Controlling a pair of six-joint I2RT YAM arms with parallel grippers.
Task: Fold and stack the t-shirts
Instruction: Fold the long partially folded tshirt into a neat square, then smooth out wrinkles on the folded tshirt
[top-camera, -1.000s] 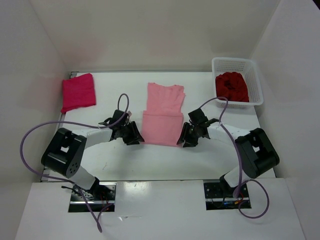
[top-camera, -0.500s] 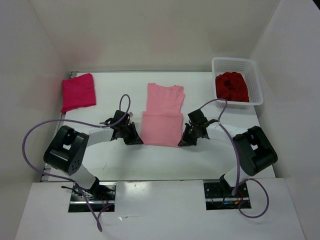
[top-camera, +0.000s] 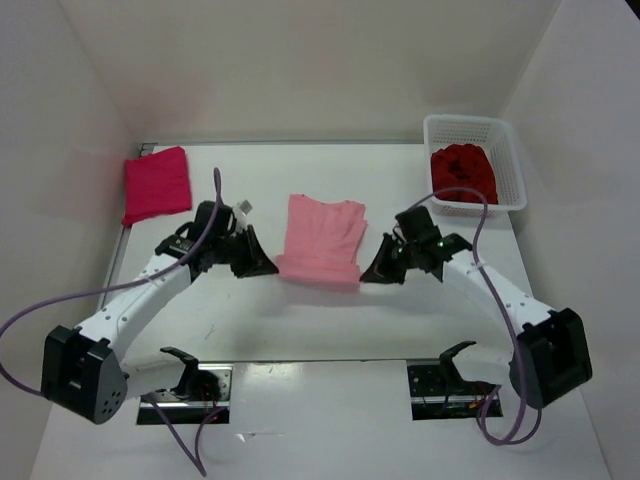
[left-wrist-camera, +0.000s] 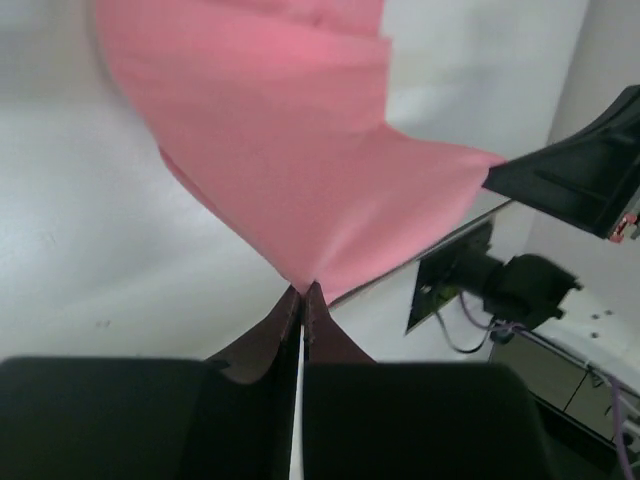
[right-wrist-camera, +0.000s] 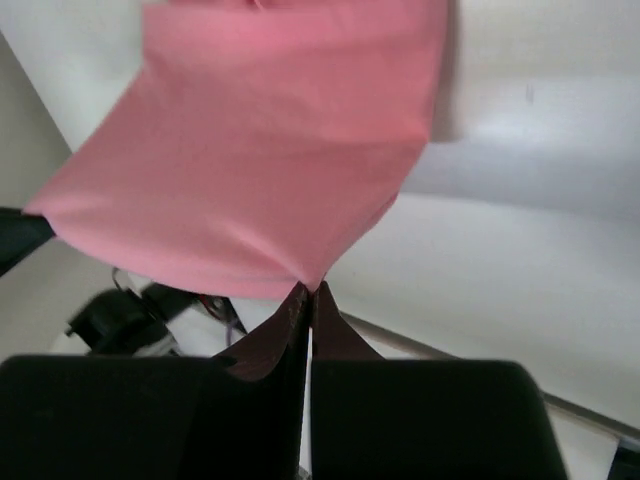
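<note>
The salmon pink t-shirt hangs lifted over the middle of the table, half folded. My left gripper is shut on its near left corner. My right gripper is shut on its near right corner. The pink cloth stretches taut between both grippers. A folded magenta-red t-shirt lies at the far left of the table. The dark crimson t-shirt sits crumpled inside the white mesh basket at the far right.
White walls close in the table on the left, back and right. The left arm's purple cable loops out past the left table edge. The right arm's cable arches near the basket.
Both grippers have shut on the near corners of the pink t-shirt and lifted its near edge up and away from me. Both arms have risen higher over the table.
</note>
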